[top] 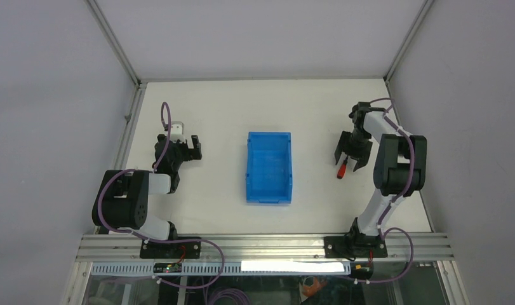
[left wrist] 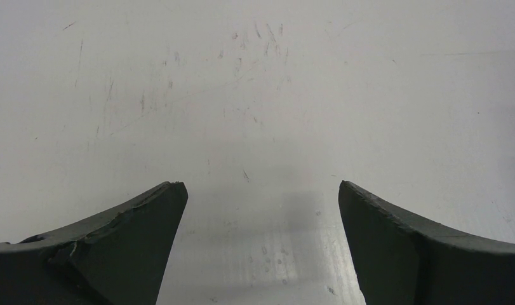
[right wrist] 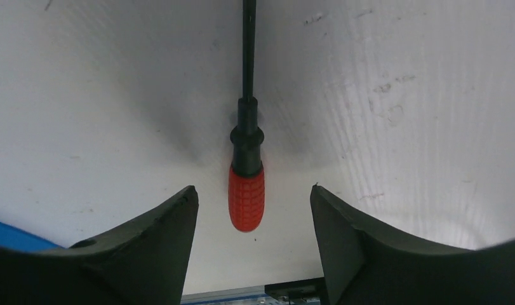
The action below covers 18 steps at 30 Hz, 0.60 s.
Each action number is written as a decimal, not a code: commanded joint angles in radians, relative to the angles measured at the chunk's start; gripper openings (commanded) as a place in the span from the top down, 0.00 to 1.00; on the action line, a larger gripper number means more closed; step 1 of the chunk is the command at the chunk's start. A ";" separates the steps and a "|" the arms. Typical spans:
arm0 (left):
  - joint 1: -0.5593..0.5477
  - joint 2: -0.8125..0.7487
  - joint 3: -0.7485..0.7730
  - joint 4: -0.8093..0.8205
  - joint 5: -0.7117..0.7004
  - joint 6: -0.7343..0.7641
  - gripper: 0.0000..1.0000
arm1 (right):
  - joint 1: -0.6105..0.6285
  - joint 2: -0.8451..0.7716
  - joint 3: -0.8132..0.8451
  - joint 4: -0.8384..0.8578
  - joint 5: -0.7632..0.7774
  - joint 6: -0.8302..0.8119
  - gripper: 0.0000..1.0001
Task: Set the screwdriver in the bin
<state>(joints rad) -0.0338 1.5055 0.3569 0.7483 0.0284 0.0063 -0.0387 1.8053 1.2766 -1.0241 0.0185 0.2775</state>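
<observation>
The screwdriver (right wrist: 246,194), with a short red handle and thin black shaft, lies on the white table right of the bin; from above only its red handle (top: 340,171) peeks out under the fingers. My right gripper (right wrist: 253,190) stands open over it, one fingertip on each side of the handle with a gap to both. The bright blue bin (top: 269,166) sits in the table's middle with nothing in it, and a sliver of its blue wall (right wrist: 13,236) shows at the lower left of the right wrist view. My left gripper (left wrist: 262,185) (top: 185,149) is open above bare table, left of the bin.
The white table (top: 229,108) is fenced by a metal frame and grey walls at the back and sides. An aluminium rail (top: 261,244) runs along the near edge, carrying both arm bases.
</observation>
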 commanded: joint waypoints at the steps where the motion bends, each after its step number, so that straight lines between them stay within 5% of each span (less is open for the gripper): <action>1: -0.010 0.000 0.022 0.065 0.016 -0.015 0.01 | -0.015 0.041 -0.050 0.154 -0.086 -0.019 0.37; 7: -0.011 0.001 0.022 0.065 0.016 -0.015 0.01 | -0.017 0.084 -0.067 0.172 -0.077 -0.034 0.70; 9: -0.011 0.000 0.022 0.065 0.016 -0.015 0.01 | -0.015 0.080 -0.045 0.146 -0.060 -0.049 1.00; 18: -0.010 0.001 0.022 0.064 0.016 -0.015 0.01 | 0.036 -0.032 0.240 -0.287 -0.025 -0.070 1.00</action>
<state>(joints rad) -0.0338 1.5055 0.3569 0.7483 0.0284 0.0063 -0.0334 1.8709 1.3819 -1.0973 -0.0116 0.2226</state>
